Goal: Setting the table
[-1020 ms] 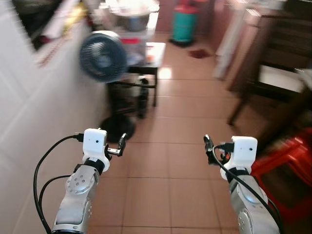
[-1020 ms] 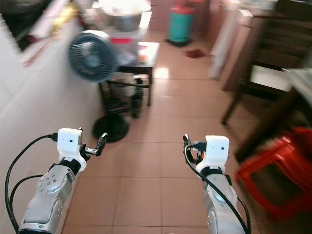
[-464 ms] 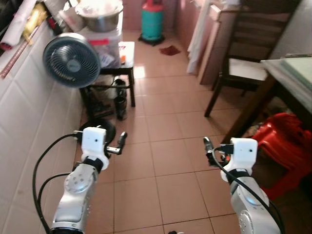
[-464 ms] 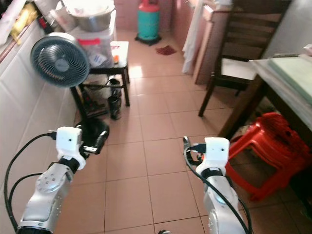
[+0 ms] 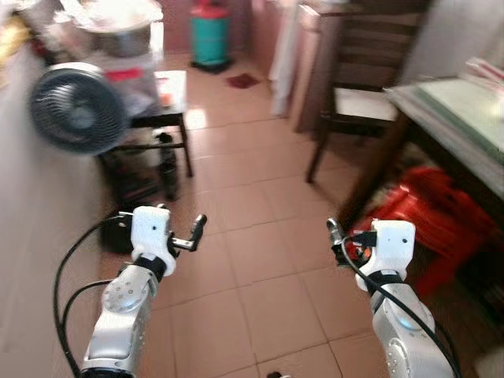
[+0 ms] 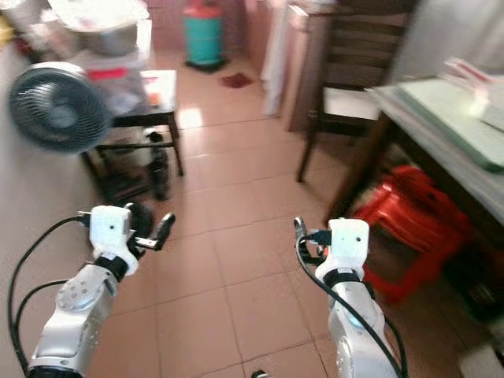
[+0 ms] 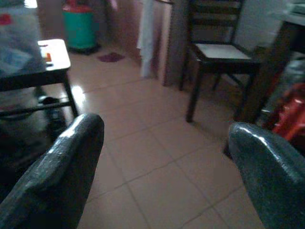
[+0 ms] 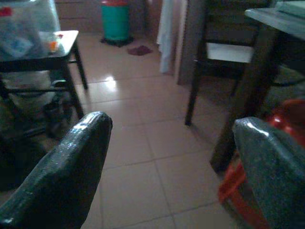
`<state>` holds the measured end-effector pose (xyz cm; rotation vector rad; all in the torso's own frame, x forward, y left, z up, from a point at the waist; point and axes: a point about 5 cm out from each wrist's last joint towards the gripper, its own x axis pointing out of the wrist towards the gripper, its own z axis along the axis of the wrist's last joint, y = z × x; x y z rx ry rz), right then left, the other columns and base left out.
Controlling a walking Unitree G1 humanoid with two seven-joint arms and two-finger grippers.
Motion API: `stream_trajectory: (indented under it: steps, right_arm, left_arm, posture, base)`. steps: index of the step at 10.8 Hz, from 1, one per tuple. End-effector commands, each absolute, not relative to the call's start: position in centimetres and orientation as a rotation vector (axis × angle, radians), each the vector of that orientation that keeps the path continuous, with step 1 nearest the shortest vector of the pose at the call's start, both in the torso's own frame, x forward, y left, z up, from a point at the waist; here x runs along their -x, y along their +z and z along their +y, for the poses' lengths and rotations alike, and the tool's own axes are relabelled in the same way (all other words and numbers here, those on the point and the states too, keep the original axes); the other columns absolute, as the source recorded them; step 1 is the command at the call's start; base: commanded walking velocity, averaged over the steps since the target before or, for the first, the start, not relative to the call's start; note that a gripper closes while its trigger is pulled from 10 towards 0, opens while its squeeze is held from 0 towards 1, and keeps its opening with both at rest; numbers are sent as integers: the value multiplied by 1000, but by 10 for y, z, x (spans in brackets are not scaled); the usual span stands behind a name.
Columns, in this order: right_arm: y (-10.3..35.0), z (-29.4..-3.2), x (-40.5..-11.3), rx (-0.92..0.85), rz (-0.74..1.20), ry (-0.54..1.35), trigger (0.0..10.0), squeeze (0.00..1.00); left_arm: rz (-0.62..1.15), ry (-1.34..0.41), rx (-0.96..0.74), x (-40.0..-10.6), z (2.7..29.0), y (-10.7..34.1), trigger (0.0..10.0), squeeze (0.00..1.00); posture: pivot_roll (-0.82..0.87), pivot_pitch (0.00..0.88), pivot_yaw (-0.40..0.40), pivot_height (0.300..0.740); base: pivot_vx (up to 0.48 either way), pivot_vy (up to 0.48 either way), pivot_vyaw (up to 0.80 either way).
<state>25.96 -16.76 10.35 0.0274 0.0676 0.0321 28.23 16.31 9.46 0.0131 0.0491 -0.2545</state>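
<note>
Holding both arms out over the tiled floor [image 5: 260, 260], left gripper [image 7: 167, 157] and right gripper [image 8: 171, 162] both spread wide (nothing held), facing the table [image 6: 441, 134] and chair [image 5: 354, 79].

You've got terracotta-orange floor tiles [image 5: 260, 260] with pale grout lines running everywhere. Your arms are silver, and both the left gripper [image 5: 195, 230] and the right gripper [image 5: 334, 235] show black fingers under white camera housings, trailing black cables. On your left there's a dark grey fan [image 5: 77, 108] beside a black side table [image 5: 161, 126]. Far back, a teal gas cylinder [image 5: 209, 38] with a red top. On your right, a dark brown chair [image 5: 358, 94] with a pale seat, bright red plastic stools [image 5: 421, 213], and a table [image 6: 449, 130] topped in pale green.
</note>
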Motion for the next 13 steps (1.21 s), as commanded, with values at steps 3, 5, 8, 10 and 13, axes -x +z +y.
stream_trajectory:
  steps: [3,5,8,10,13]
  right_arm:
    - [108,-167,-260,-30,58,29,10000,0]
    - [109,-168,-260,-27,58,30,10000,0]
    - [110,-167,-261,-29,51,29,10000,0]
    - [110,-165,-261,-33,49,31,10000,0]
    - [111,-163,-262,-37,47,34,10000,0]
  left_arm:
    - [49,-269,-5,-283,163,94,10000,0]
    - [50,-275,-2,-284,161,93,10000,0]
    - [50,-278,-6,-284,161,93,10000,0]
    - [49,-278,-7,-285,162,93,10000,0]
    - [49,-281,-9,-285,161,93,10000,0]
  posture:
    - [96,103,-23,740]
    - [93,105,-21,740]
    - [91,105,-18,740]
    - [93,104,-16,740]
    - [95,103,-15,740]
  base:
    - [80,0,-800]
    - [274,0,-800]
    - [277,0,-800]
    - [279,0,-800]
    - [277,0,-665]
